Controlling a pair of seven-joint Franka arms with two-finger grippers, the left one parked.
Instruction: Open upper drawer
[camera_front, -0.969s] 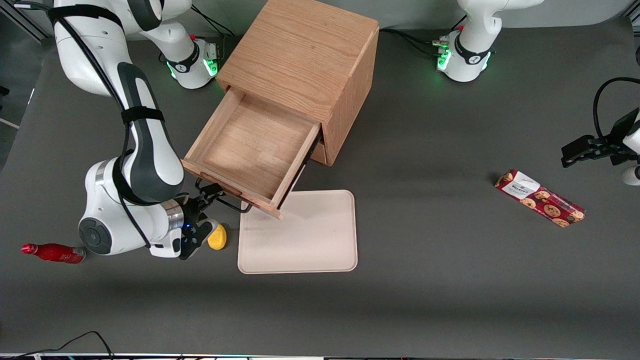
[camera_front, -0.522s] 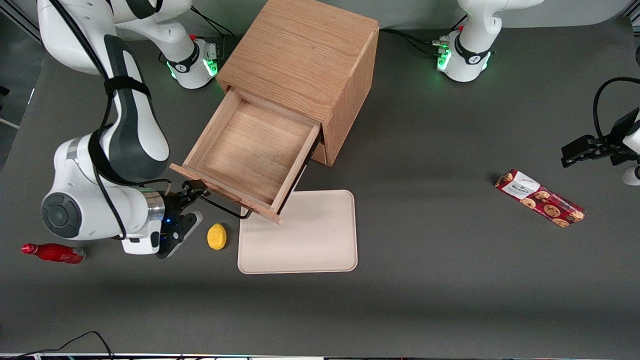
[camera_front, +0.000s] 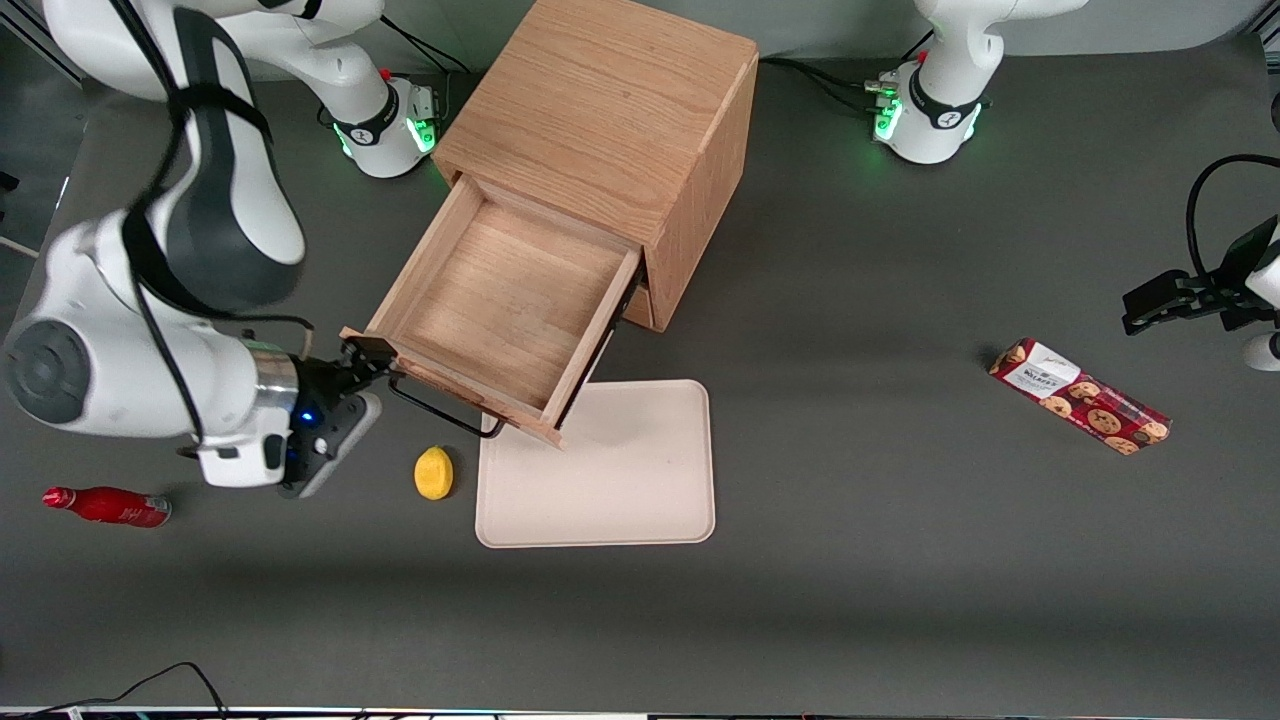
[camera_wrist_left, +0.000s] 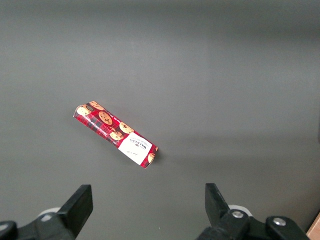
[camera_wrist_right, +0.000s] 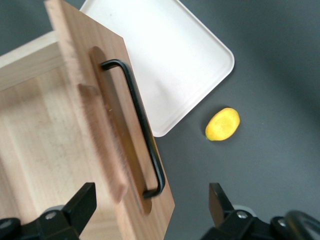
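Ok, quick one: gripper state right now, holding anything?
Gripper: open, holding nothing, beside the end of the upper drawer's handle, off the bar.

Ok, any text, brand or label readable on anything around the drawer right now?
"WALKERS": white label on the red cookie box, toward the parked arm's end; smaller print unreadable.
Red bottle: markings too small to read.
Upper drawer, lemon, tray, gripper beside the handle: no text.

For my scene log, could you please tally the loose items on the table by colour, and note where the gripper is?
Red: 2, small red bottle and red cookie packet
Yellow: 1, lemon
Cream: 1, flat tray
Total: 4
The gripper, open, is beside the pulled-out upper drawer.
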